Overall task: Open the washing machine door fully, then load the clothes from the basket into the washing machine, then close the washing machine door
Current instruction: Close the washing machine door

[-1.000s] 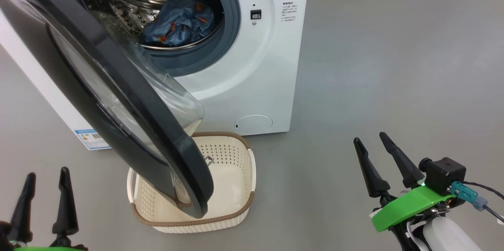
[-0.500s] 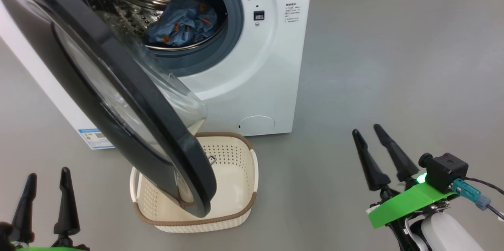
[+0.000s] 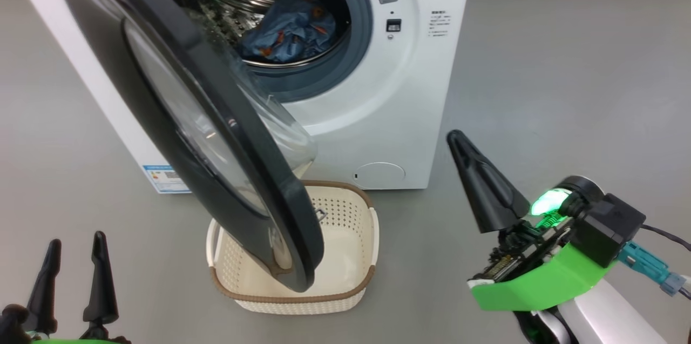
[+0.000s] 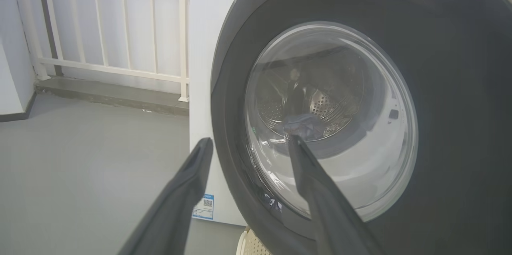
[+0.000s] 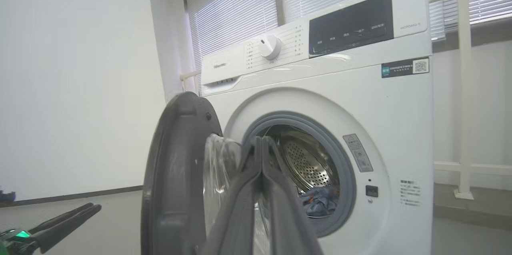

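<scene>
**Head view.** 1 washer [image 3: 378, 117] stands with its 1 door [image 3: 189, 117] swung partway out from the hinge side. The door's free edge hangs over the 1 basket [image 3: 348, 211], which sits on the floor at the washer's foot. The part of the basket that shows looks empty, and the door hides the rest. 1 bundle of blue clothes [image 3: 289, 31] lies inside the washer's drum; separate garments cannot be counted. There are 2 grippers. The left gripper [image 3: 75, 238] is well in front of the washer, fingers spread wide and holding nothing. The right gripper [image 3: 459, 141] is off the washer's latch side, pinched fully together on nothing.

**Left wrist view.** The left gripper [image 4: 250, 139] points at the outer face of the door [image 4: 332, 119], apart from it. The clothes [image 4: 304, 125] show through the glass, inside the washer [image 4: 204, 27].

**Right wrist view.** The right gripper [image 5: 260, 139] is pressed flat, tips together, aimed at the washer [image 5: 392, 127] opening. The door [image 5: 172, 175] stands edge-on at the washer's hinge side, and the clothes [image 5: 320, 201] sit low in the drum.

The door is likely rigid, fairly heavy and free on its hinge, with a glossy rim that looks slippery to pinch. A flat push on the outer black rim near the free edge, clear of the glass, looks safest. The clothes are soft and light.
</scene>
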Tool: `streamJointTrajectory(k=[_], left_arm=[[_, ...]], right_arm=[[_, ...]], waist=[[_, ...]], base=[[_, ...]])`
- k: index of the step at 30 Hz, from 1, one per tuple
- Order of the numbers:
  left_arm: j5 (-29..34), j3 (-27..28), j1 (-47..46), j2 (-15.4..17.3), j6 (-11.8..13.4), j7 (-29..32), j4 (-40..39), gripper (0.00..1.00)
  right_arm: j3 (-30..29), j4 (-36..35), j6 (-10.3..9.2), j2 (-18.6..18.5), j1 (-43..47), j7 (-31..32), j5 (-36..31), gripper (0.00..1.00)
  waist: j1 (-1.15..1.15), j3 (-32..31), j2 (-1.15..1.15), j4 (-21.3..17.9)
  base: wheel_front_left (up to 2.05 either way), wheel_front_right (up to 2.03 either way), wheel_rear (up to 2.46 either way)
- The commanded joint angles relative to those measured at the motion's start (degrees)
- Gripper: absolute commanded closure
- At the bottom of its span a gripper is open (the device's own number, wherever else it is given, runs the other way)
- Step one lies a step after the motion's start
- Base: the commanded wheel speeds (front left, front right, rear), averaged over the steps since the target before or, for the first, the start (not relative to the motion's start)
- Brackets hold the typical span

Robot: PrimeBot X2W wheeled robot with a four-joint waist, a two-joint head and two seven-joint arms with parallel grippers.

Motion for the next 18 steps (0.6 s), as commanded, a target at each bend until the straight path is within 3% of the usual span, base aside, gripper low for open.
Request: streamJointTrajectory(k=[1,8,18], left_arm=[[-0.42,1.66,-1.59,1.23,-0.19,-0.37,-0.66,0.0],[-0.54,1.25,-1.25,0.75,-0.19,-0.37,0.12,0.0],[-0.94,0.18,-1.13,0.27,-0.19,-0.37,0.89,0.0]], right_arm=[[2.47,-3.22,0.31,-0.43,-2.55,-0.44,-0.33,1.0],[10.31,-7.18,0.31,-0.73,-6.52,-0.44,0.22,1.0],[22.9,-4.74,0.31,-1.57,-11.02,-0.44,2.22,1.0]], waist=[[0.0,-0.64,0.0,1.57],[0.0,-1.83,0.0,5.78],[0.0,-2.4,0.0,10.38]], base=[[0.0,0.0,0.0],[0.0,0.0,0.0],[0.0,0.0,0.0]])
